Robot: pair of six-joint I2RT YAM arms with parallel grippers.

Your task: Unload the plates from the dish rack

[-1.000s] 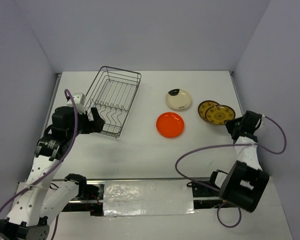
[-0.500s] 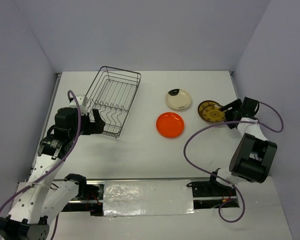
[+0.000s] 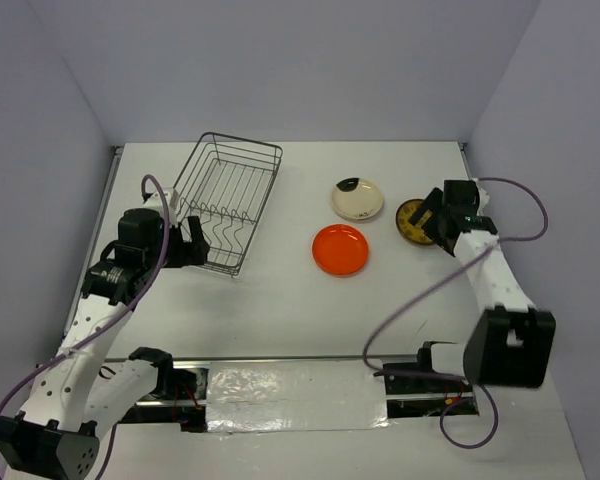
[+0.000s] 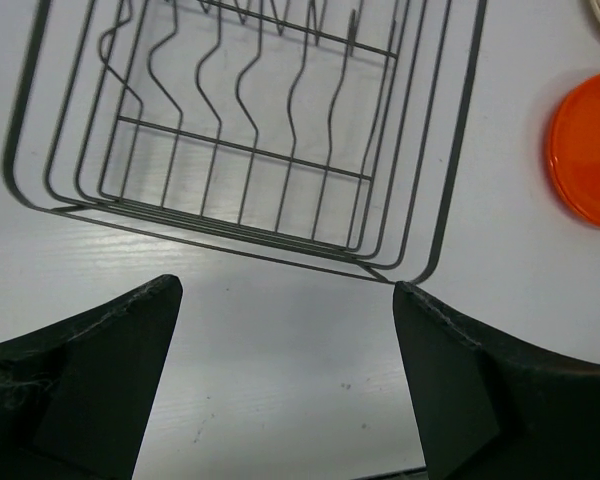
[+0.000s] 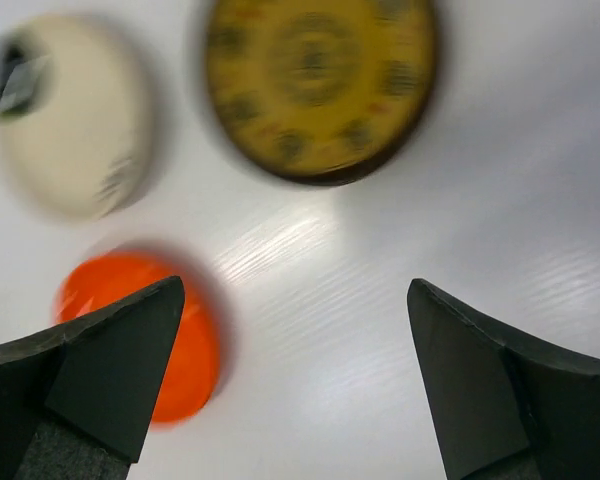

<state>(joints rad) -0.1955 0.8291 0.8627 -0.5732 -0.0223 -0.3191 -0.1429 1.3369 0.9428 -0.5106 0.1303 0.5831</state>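
Observation:
The dish rack (image 3: 226, 198) (image 4: 250, 130), a silver wire basket, stands at the back left with no plate in it. Four plates lie flat on the table to its right: a cream plate (image 3: 357, 198) (image 5: 75, 115), an orange plate (image 3: 341, 249) (image 5: 145, 335) (image 4: 588, 150) and two stacked mustard plates (image 3: 411, 219) (image 5: 320, 85). My right gripper (image 3: 432, 218) (image 5: 295, 380) hangs open over the table just beside the mustard plates, holding nothing. My left gripper (image 3: 193, 243) (image 4: 285, 385) stands open at the rack's near corner, also with nothing in it.
White table (image 3: 280, 300) enclosed by grey walls on three sides. A purple cable (image 3: 420, 295) loops from the right arm over the table's right half. Both arm bases sit on a rail (image 3: 280, 385) at the near edge.
My right gripper opened and let go of a mustard plate, which settled onto the other mustard plate. The right arm then swung back and left over it. The left arm barely shifted.

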